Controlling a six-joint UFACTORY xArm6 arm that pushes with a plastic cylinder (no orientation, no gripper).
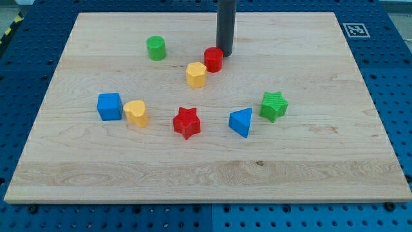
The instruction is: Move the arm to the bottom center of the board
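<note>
- Camera view: I count eight blocks on the worktop [335, 161], two each of red, yellow, blue and green.
- My tip [224, 54] sits near the view's top centre, just right of the red cylinder [214, 59]; the tool is a plain rod with nothing to part or clamp.

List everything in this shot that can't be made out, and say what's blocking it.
- My tip: whether it touches the red cylinder beside it cannot be told from this angle in the camera view.
- The rod's upper part and the arm: cut off by the view's top edge.
- The marker at the board's top right corner: too small to read.
- The board: its bottom corners run close to the view's edges.
</note>
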